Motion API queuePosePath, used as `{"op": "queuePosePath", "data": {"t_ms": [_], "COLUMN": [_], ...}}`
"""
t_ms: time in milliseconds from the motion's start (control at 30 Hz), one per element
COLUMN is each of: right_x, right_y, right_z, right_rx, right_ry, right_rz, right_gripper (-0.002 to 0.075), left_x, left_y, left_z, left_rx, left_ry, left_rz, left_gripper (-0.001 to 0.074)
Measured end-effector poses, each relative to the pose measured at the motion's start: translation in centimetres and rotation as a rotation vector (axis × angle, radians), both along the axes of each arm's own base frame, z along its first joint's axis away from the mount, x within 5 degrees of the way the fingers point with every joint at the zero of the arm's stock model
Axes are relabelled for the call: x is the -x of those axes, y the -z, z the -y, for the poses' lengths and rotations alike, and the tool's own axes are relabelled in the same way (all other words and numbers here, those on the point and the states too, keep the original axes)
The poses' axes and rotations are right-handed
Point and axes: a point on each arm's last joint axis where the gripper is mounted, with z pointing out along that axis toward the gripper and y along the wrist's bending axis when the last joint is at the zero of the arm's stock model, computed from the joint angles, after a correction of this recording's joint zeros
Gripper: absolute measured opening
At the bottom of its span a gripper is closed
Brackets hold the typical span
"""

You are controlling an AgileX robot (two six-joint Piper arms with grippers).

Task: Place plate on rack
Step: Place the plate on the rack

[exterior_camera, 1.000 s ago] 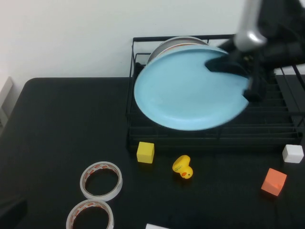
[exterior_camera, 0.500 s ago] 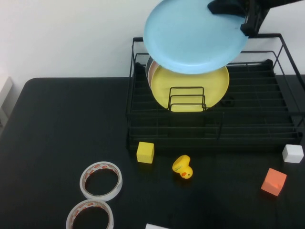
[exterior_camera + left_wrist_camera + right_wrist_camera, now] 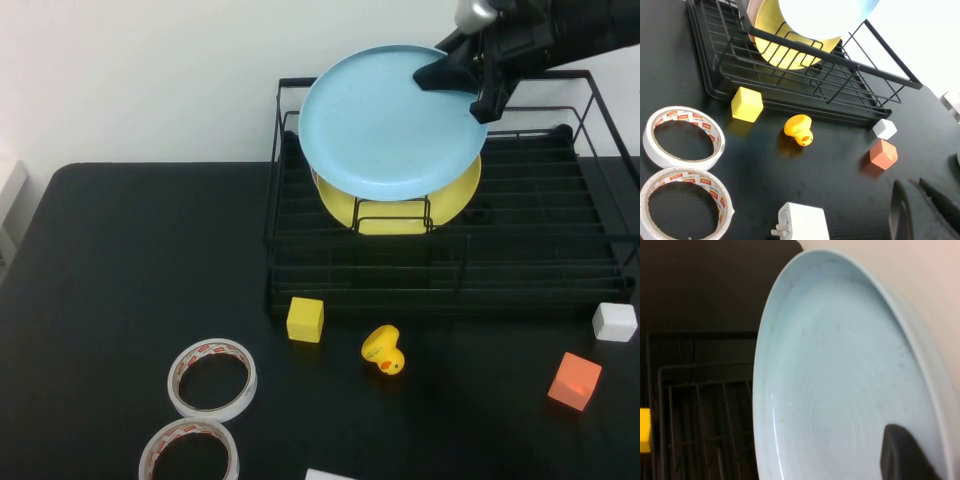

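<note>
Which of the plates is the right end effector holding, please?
The light blue plate: the right end effector grips its rim above the rack, while the yellow plate stands slotted behind it.

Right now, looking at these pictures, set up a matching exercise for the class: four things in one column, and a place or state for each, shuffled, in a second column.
Things:
1. light blue plate
2. yellow plate
3. rubber duck
4. right gripper

Places or states:
A. standing inside the rack
B. on the table in front of the rack
C. held in the air above the rack
D. clamped on a plate's rim

Pairs: 1-C, 2-A, 3-B, 4-D
</note>
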Motion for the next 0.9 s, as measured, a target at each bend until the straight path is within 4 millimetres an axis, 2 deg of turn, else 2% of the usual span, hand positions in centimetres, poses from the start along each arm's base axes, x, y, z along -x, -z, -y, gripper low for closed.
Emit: {"op": "queuePosePath", "data": {"t_ms": [467,800,900], "right_x": [0.0,-0.6,-0.9], "right_y": [0.0,1.4,1.4], "right_z": [0.0,-0.1,0.0], "right_rx": [0.046,0.049,0.035], "right_ry": [-0.053,-0.051,-0.011], "right_rz": [0.075,0.043,0.041], "right_gripper": [0.0117,0.0118,0.0192], "left_x": [-0.1,0.0,0.0], "left_y": [0.2,0.4,0.4], "left_z": [-0.1,-0.1,0.0], "left_rx": [-0.015,-0.045,-0.047], "left_ry": [-0.005,0.005,0.006], "left_rz": [-0.004,-0.001,-0.001], "left_gripper": [0.0000,0.0000,0.0000]}}
